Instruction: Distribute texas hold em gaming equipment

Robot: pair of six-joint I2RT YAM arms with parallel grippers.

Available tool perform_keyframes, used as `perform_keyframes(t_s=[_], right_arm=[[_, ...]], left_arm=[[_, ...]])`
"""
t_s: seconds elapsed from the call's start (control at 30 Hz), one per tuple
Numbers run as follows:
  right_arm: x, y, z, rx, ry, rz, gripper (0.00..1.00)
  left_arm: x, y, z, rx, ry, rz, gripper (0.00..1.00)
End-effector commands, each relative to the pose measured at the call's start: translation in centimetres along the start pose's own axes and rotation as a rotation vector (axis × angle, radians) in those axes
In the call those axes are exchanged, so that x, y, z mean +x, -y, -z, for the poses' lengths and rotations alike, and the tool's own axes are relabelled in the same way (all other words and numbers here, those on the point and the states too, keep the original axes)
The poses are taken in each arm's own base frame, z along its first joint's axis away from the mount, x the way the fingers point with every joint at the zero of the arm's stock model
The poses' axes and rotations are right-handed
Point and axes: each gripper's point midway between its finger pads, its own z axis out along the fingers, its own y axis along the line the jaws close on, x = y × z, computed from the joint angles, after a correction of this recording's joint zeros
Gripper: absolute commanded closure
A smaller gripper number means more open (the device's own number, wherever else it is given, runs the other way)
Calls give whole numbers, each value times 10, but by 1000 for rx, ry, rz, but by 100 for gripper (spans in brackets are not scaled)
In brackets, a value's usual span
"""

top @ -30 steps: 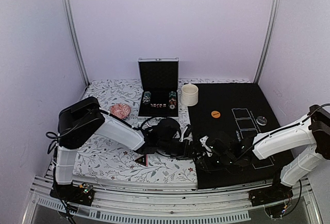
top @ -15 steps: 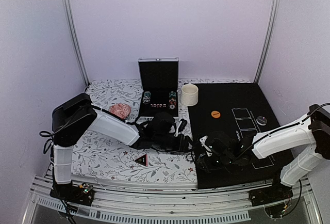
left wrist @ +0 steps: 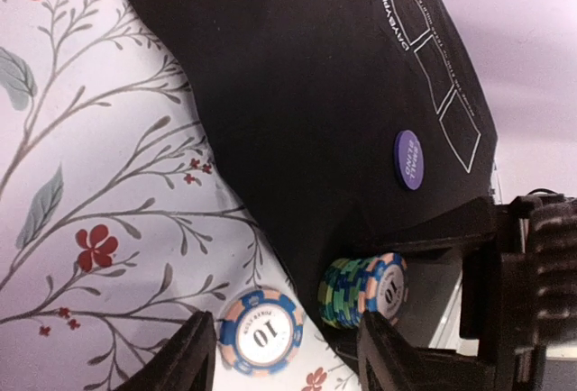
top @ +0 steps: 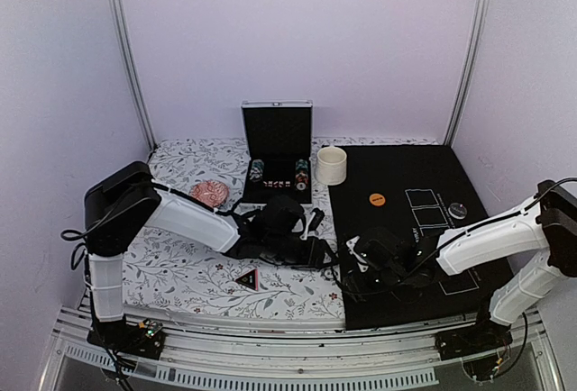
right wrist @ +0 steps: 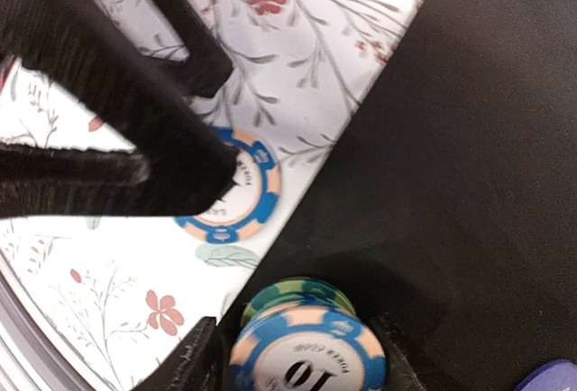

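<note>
Triangle marker (top: 246, 277): black with a red edge, flat on the floral cloth (top: 180, 269), lower centre-left of my top view.
Left gripper (left wrist: 287, 346): at the bottom edge of its wrist view, jaws wide and holding nothing, one finger on each side of the single chip.
Single chip (left wrist: 261, 334): blue and peach, marked 10, flat on the cloth just beside the black mat (left wrist: 297, 94).
Right gripper (right wrist: 296, 344): at the bottom of its wrist view, fingers flanking the chip stack; I cannot tell whether they pinch it.
Chip stack (right wrist: 306, 359): on the mat's edge, a 10 chip on top with green ones beneath, near the single chip but apart from it.
Blue disc (left wrist: 408, 159): flat on the mat, right of centre in the left wrist view.
Orange disc (top: 377, 199): on the mat, mid-frame in the top view.
Pink dish (top: 209, 193): on the cloth, left of centre.
Cream cup (top: 331, 165): upright at the mat's far corner.
Case (top: 277, 134): open, upper centre, with chips in its tray.
</note>
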Motion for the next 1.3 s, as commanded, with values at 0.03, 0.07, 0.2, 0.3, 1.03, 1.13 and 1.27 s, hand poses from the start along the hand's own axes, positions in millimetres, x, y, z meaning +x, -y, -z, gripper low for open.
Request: perform_keyframes(t_s=[0.03,0.07,0.2,0.3,1.03,1.13,1.27], right_arm=[[16,8,-8,50,-76,13,36],[15,8,-8,51,-76,15,33],[11,6,-5,46,-69,14,27],[4,3,0,34,-51,13,22],[-61,30,103,19,151,-96,1],[-55,36,106,26,147,-117,1],[-54,39,111,25,165,-129,1]], left_arm=[[-11,-1,17,-70,27,-74,44],[-14,2,22,-74,36,-85,44],[-18,3,34,-107,48,-125,44],[-17,1,40,-139,43,-150,44],[37,-8,-16,-308,-337,-747,34],[40,-14,-18,-312,-351,-734,36],[45,-17,-24,-307,-382,-726,36]])
